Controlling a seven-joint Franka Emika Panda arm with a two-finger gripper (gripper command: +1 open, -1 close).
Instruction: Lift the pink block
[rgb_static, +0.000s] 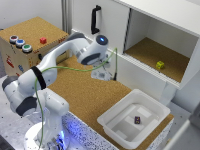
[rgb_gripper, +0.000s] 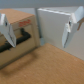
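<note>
While the hand (rgb_static: 103, 75) hangs wide open and empty above the table (rgb_static: 90, 97)
A white bin (rgb_static: 134, 120) lies at 4 o'clock, a button box (rgb_static: 27, 45) at 10.

Three buttons (rgb_static: 19, 43), one bin (rgb_static: 159, 111), three small blocks (rgb_static: 160, 65).

Robotics laboratory test cell: cork-topped surface (rgb_static: 90, 95), white cabinet (rgb_static: 165, 30) with open shelf, button box (rgb_static: 25, 45) carrying coloured push-buttons, white plastic bin (rgb_static: 112, 120), arm base bolted alongside.
</note>
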